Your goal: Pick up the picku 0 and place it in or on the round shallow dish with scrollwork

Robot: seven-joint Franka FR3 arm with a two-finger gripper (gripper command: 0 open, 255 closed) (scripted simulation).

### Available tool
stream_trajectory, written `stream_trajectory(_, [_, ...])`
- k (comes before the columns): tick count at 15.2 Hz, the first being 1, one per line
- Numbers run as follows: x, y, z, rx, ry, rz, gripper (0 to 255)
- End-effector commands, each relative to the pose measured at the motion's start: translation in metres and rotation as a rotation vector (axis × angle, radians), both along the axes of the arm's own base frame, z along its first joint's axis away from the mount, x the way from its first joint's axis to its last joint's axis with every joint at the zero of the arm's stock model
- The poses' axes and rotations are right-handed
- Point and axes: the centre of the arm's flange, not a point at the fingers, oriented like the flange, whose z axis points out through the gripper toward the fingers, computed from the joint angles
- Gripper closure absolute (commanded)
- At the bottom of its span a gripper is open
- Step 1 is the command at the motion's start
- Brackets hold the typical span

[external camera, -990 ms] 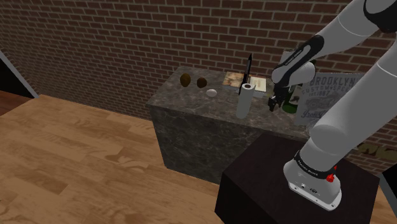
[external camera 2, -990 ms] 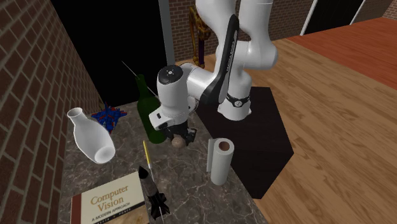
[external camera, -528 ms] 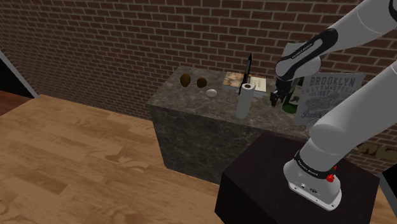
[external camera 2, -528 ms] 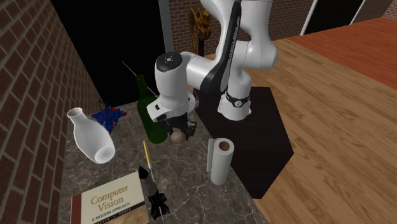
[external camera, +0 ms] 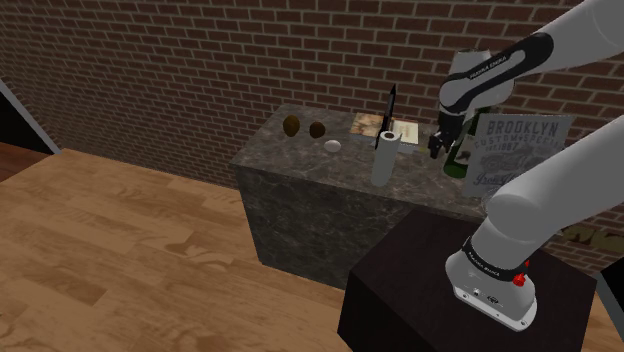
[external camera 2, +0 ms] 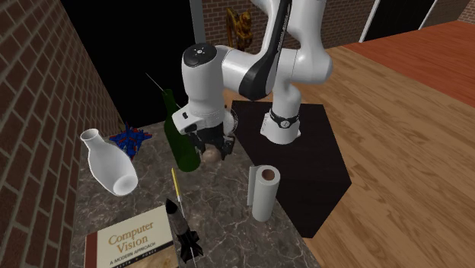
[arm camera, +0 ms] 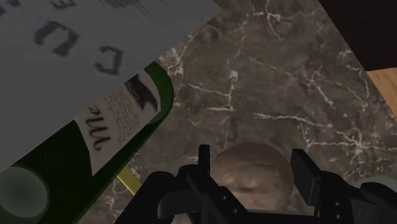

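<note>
The round mottled ball [arm camera: 252, 175], brownish-grey, sits squarely between the jaws of the black gripper [arm camera: 251, 159], which are closed onto it, one finger pressed against each side. In the second exterior view the ball [external camera 2: 208, 153] shows just under the gripper [external camera 2: 212, 148], tucked between the fingertips. Past the fingertips lies the dark veined marble counter [arm camera: 273, 83]; whether the ball touches it or hangs just clear cannot be told. Close beside one jaw stands a dark green bottle [arm camera: 70, 172] with a pale written label, near the finger but apart from it, and a thin yellow stick [arm camera: 130, 181] lies on the marble between bottle and jaw. Beyond the bottle, farther from the jaws, is a grey printed sheet [arm camera: 95, 38] with large letters. In the shoulder view the gripper [external camera: 437, 148] hangs over the counter [external camera: 320, 180] just beside the bottle [external camera: 458, 160], well apart from the upright paper towel roll [external camera: 384, 158].
</note>
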Motion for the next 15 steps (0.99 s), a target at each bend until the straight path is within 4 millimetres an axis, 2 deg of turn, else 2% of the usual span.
stream_trajectory(1, [0.000,0.000,0.011,0.000,0.001,0.000,255])
stream_trajectory(2, [0.000,0.000,0.015,0.000,0.001,0.000,255])
stream_trajectory(15, [-0.170,-0.022,0.015,0.000,0.001,0.000,255])
